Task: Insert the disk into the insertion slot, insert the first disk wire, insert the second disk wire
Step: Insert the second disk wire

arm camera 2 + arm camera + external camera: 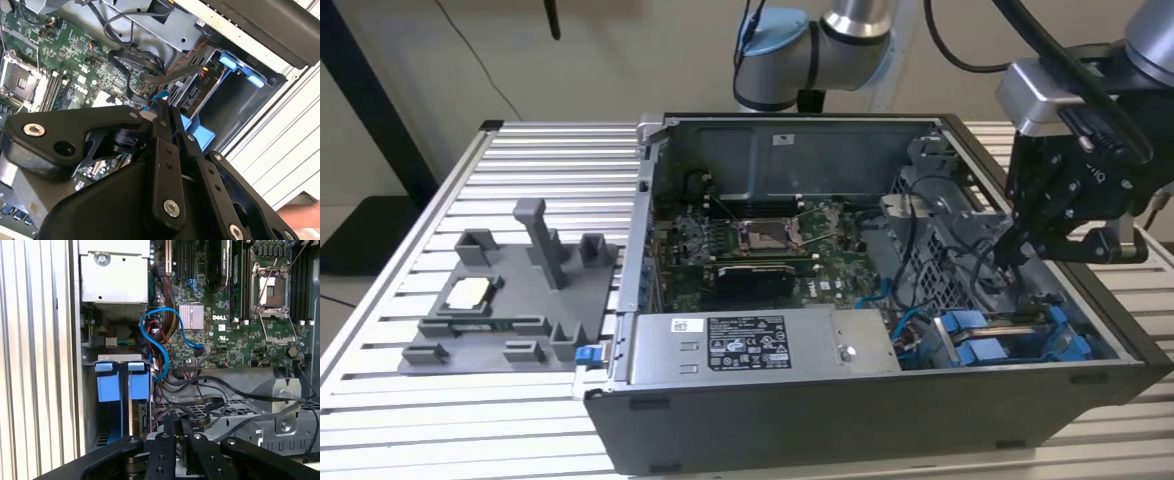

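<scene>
Close beside the computer case (854, 420) on the exterior view's left, a grey plastic parts tray (507, 300) lies flat on the slatted metal table (547, 160), with a small blue piece (591, 353) between tray and case. The case lies open on its side. Just inside its near wall on that left half sits the grey labelled power-supply box (747, 345), and behind that box the green motherboard (761, 250) covers the case floor.

Further toward the exterior view's right, in the case's near right corner, stands the insertion slot (120, 358), a grey metal bay with blue fittings. The disk (977, 338) appears to sit down inside it, its bright blue carrier showing at the bay's mouth; in the first wrist view the carrier's blue tabs (139, 386) stand side by side under the bay's rim. A blue cable (150, 340) loops beside the bay, and black cables (200, 405) trail across the metal cage next to it.

Over the case's right side hangs the black gripper (1010, 255), reaching down into the case just behind the bay. In both wrist views its fingers (161, 130) are drawn narrow, nearly together, their tips among the black cables (145, 75) beside the bay; whether they pinch a connector cannot be told.
</scene>
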Controlling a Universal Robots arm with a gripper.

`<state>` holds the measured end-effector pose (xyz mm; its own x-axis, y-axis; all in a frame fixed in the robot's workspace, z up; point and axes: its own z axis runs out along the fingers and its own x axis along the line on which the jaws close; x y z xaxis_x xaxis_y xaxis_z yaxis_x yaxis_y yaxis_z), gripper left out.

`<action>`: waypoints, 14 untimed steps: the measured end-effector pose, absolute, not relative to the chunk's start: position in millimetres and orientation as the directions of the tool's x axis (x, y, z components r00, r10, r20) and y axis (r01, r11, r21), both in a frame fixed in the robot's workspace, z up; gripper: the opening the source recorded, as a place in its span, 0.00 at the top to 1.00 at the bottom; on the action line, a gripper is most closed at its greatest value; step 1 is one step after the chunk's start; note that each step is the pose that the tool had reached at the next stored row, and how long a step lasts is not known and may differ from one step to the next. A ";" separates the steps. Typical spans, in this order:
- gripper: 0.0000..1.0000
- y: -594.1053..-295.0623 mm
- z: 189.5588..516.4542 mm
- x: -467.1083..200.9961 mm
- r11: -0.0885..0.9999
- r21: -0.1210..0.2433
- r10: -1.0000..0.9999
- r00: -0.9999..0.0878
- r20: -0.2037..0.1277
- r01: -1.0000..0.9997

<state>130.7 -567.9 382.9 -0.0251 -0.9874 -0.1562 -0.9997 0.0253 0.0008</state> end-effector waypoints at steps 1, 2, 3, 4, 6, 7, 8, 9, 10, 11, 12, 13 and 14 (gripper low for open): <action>0.84 -568.8 382.5 130.6 0.025 0.001 -0.987 -0.025 -0.156 -1.000; 0.84 -569.9 382.1 130.6 0.025 0.001 -0.987 -0.025 -0.156 -1.000; 0.84 -571.1 381.6 130.5 0.025 0.001 -0.987 -0.025 -0.156 -1.000; 0.84 -572.1 381.2 130.5 0.025 0.001 -0.987 -0.025 -0.156 -1.000; 0.84 -575.3 378.7 130.5 0.025 0.001 -0.987 -0.025 -0.156 -1.000; 0.84 -576.1 378.2 130.5 0.025 0.001 -0.987 -0.025 -0.156 -1.000; 0.84 -577.1 377.6 130.5 0.025 0.001 -0.987 -0.025 -0.156 -1.000; 0.84 -578.1 377.1 130.5 0.025 0.001 -0.987 -0.025 -0.156 -1.000; 0.84 -579.3 376.6 130.5 0.025 0.001 -0.987 -0.025 -0.156 -1.000; 0.84 -580.5 376.2 130.5 0.025 0.001 -0.987 -0.025 -0.156 -1.000; 0.84 -581.5 375.7 130.5 0.025 0.001 -0.987 -0.025 -0.156 -1.000; 0.84 -582.5 375.0 130.5 0.025 0.001 -0.987 -0.025 -0.156 -1.000; 0.84 -583.4 374.3 130.5 0.025 0.001 -0.987 -0.025 -0.156 -1.000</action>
<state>130.5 -583.4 374.3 -0.0251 -0.9874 -0.1561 -0.9997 0.0253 0.0008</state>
